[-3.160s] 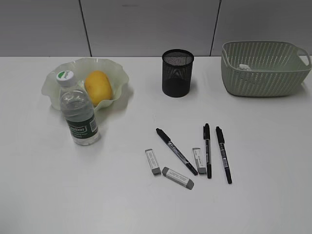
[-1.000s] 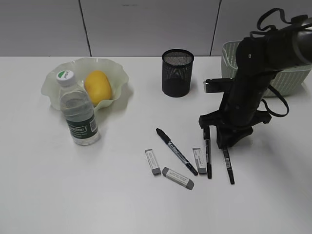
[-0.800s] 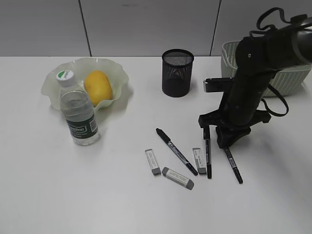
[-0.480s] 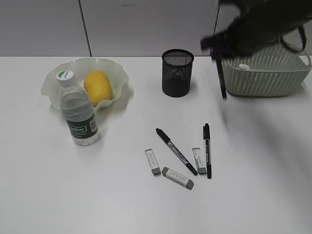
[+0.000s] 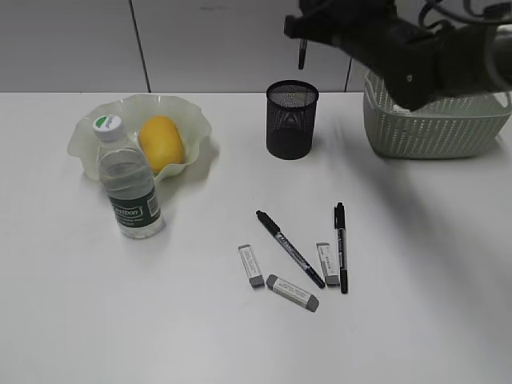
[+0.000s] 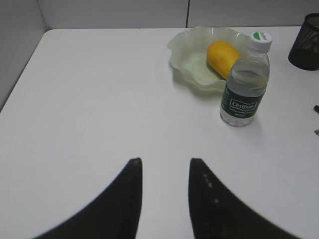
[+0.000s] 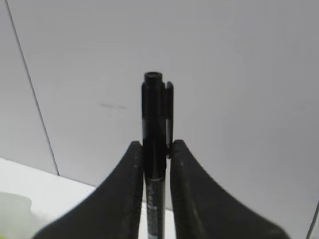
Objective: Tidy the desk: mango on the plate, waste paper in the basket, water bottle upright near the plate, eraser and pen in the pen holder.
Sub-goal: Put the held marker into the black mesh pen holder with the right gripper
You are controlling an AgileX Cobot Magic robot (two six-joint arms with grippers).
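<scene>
My right gripper is shut on a black pen, which stands upright between its fingers. In the exterior view this pen hangs high above the black mesh pen holder. Two more pens and three grey erasers lie on the desk. The mango rests on the green plate, and the water bottle stands upright in front of it. My left gripper is open over bare desk. The waste paper is hidden.
The pale green basket stands at the back right, partly behind my right arm. A grey panelled wall runs behind the desk. In the left wrist view the bottle and plate lie far ahead to the right.
My right gripper closed on the rightmost pen, lifted it off the desk and swung up and left to above the pen holder. Everything else on the desk stayed put.
</scene>
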